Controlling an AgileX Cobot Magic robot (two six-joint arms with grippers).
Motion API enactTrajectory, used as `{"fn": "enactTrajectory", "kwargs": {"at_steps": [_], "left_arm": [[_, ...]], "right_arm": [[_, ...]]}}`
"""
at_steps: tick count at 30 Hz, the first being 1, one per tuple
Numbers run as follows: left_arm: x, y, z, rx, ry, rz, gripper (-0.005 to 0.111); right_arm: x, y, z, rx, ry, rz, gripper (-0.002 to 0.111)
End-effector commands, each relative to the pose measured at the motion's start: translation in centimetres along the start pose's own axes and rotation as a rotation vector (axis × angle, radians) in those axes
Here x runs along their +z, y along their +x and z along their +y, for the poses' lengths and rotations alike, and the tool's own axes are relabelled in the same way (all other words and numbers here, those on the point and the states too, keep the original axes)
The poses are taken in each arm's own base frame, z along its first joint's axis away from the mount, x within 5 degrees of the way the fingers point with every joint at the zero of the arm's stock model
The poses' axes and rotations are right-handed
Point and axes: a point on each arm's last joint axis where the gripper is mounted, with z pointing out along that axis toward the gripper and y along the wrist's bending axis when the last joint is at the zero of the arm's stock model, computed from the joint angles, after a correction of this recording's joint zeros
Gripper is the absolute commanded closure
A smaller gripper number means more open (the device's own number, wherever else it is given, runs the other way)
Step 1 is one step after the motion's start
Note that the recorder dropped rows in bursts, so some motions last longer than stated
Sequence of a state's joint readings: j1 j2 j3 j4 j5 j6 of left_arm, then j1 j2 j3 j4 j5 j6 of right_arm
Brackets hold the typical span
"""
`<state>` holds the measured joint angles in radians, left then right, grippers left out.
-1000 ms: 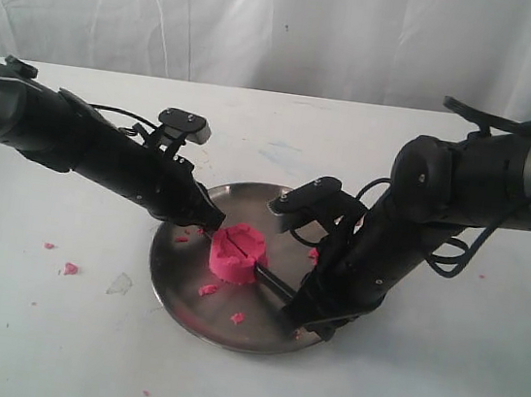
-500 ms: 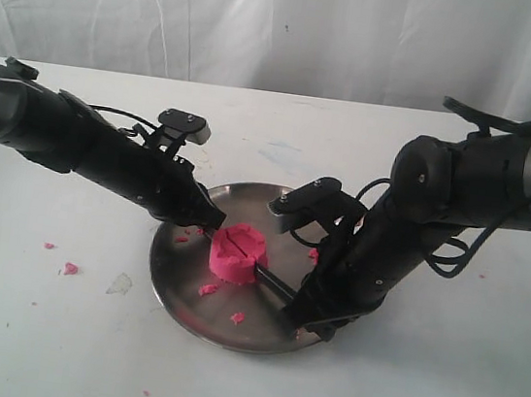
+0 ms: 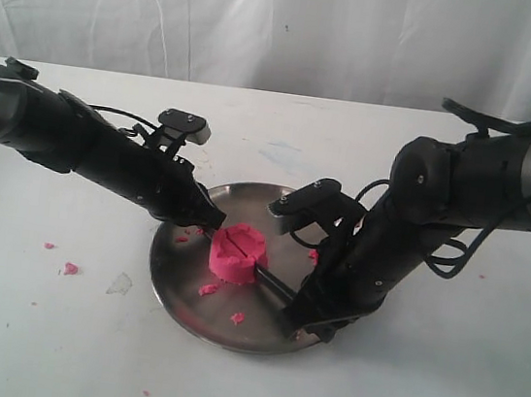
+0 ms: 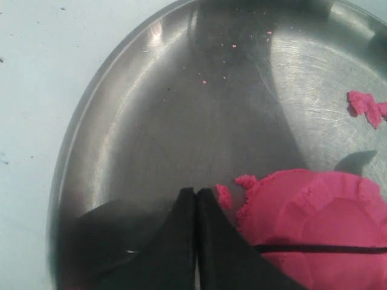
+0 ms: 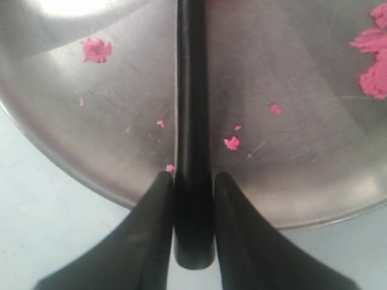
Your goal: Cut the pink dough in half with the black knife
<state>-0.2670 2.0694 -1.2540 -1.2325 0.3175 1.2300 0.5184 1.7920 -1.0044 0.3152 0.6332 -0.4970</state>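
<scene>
1. Pink dough [image 3: 238, 251] sits mid steel plate [image 3: 173, 270] on table [image 3: 31, 344]; black knife [image 3: 272, 279] blade sunk in its slit.
2. Right fingers [image 5: 151, 235] clamped on knife handle at plate rim.
3. Left fingers [image 4: 175, 254] pressed together, tips just beside dough.

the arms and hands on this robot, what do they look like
The left arm and right arm are built of black, round tubular links that stay black farther up. Thin black cables loop alongside them. A small camera block sits near each wrist; the left camera block has a pale face. The left hand and right hand have smooth black fingers tapering to narrow tips.
</scene>
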Motion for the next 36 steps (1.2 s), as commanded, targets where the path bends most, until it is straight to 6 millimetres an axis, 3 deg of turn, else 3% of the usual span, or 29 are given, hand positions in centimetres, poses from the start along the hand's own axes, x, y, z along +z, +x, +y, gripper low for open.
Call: {"fn": "enactTrajectory", "kwargs": {"at_steps": [1,36], "left_arm": [[0.41,0.71,0.10,0.006,0.014,0.028,0.107],[0.41,0.75,0.07,0.012,0.016,0.032,0.107]], "right_arm": [[1.19,0.08,-0.31,0.011,0.004,0.013,0.108],[1.52,-0.16,-0.53,0.012,0.020,-0.012,0.108]]}}
